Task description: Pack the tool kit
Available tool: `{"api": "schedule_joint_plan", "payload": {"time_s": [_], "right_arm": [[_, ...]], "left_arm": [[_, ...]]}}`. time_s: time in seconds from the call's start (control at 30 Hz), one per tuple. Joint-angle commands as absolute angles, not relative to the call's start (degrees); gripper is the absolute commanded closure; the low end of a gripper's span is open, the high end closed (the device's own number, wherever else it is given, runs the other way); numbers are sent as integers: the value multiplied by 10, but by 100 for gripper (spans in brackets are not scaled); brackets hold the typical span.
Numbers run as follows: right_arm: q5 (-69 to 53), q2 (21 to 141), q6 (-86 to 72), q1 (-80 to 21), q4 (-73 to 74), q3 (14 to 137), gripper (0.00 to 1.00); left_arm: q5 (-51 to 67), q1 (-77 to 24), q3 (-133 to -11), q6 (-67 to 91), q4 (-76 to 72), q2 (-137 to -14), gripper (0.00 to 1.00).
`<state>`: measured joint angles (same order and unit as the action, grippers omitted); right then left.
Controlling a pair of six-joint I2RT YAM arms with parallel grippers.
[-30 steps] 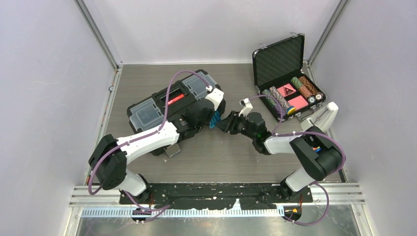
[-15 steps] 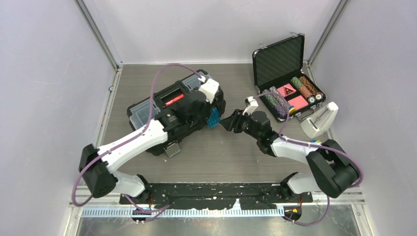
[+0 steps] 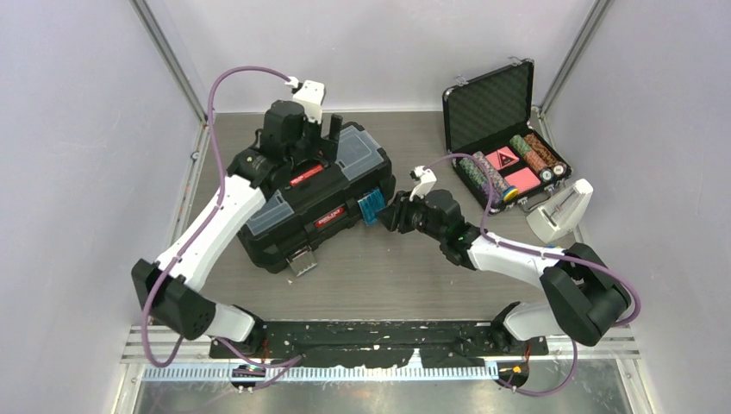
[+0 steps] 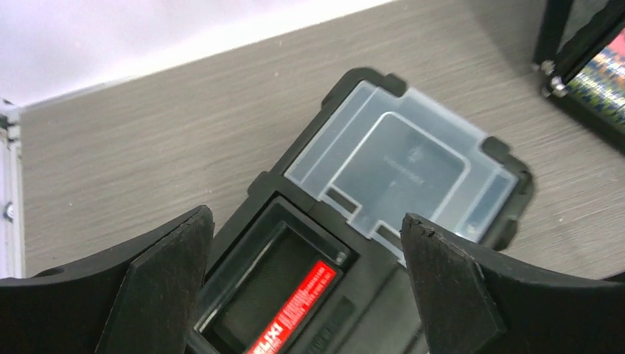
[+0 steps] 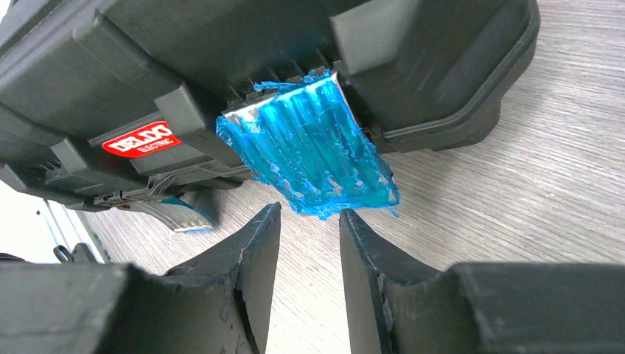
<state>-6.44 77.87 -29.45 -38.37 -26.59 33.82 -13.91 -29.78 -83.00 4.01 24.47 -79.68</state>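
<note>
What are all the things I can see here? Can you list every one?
toolbox: one, black with red labels, middle of the table
clear lids: two, see-through, on the toolbox top
blue latch: one plainly seen, toolbox front
chip case: one, black, open, far right corner
chip stacks: several, mixed colours, inside the chip case
white object: one, right edge
table: one, grey wood grain
left gripper: one, black, open above the toolbox
right gripper: one, black, slightly open, at the blue latch
</note>
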Motion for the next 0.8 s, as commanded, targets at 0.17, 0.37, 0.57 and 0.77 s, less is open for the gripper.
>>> {"api": "schedule_joint_plan", "payload": {"time_s": [0.17, 0.37, 0.57, 0.77], "right_arm": [[-37, 809, -246, -403, -235, 393, 63], [-37, 842, -237, -412, -225, 413, 68], [-27, 889, -234, -413, -230, 428, 71], [-21, 923, -236, -413, -258, 438, 73]], "left_arm": [[36, -177, -865, 67, 280, -884, 0], [100, -155, -868, 74, 302, -931, 0], [174, -155, -826, 123, 301, -961, 4], [216, -156, -786, 157, 287, -972, 6]]}}
